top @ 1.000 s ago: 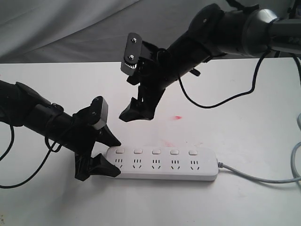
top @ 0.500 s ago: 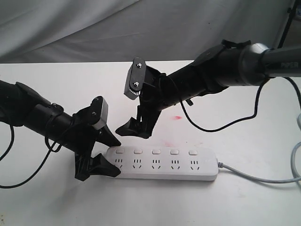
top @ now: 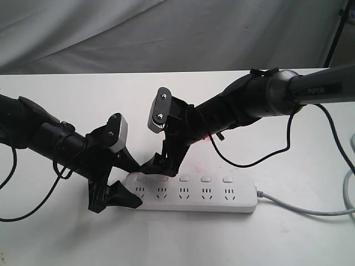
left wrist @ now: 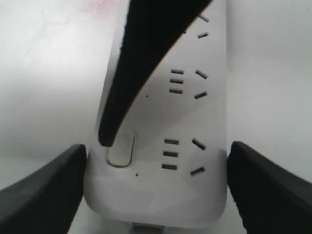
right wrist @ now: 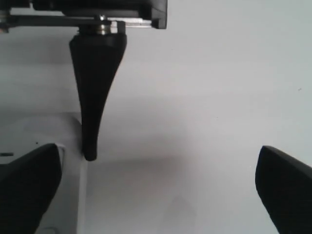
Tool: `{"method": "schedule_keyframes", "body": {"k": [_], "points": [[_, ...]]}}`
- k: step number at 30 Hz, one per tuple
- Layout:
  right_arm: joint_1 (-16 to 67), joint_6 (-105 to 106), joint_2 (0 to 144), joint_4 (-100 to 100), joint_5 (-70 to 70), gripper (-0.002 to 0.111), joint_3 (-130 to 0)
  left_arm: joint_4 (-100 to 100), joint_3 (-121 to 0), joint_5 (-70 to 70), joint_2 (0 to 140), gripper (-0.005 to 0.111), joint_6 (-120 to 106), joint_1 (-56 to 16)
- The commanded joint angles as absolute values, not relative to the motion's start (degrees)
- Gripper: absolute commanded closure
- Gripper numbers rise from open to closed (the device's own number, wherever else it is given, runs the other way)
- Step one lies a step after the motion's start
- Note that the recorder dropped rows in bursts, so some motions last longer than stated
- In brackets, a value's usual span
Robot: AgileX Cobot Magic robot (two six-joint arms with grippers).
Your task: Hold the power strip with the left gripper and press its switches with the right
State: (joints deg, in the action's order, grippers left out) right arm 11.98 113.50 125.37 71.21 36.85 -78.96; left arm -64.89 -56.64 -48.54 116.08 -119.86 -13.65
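White plastic, long and flat with rounded ends, the power strip (top: 194, 197) lies on the white counter (top: 288, 127), its grey cord (top: 299, 206) trailing toward the right edge. The black left gripper (top: 132, 184) with the plain grey block straddles the strip's end opposite the cord, its jaws closed against both long sides. The black right gripper (top: 157, 162) on the PIPER-lettered arm holds nothing and its jaws stand wide apart. One fingertip (left wrist: 114, 117) sits at the edge of the first of five square white switches (top: 184, 178); whether it is touching or just above, I cannot tell. To press well, I judge the tip should centre on the button and push straight down, lightly, while the left grip resists any slide. It should then lift clear before moving cordward.
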Motion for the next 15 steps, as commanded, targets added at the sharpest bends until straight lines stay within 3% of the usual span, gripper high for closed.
{"method": "schedule_keyframes", "body": {"k": [1, 15], "points": [[12.0, 113.9, 125.2, 72.3, 37.0, 0.004, -78.7, -65.5, -56.6, -48.1, 116.3, 0.063, -120.0, -13.9], [12.1, 114.1, 126.4, 74.5, 37.5, 0.004, -78.7, -65.5, -56.6, -48.1, 116.3, 0.063, -120.0, -13.9]]}}
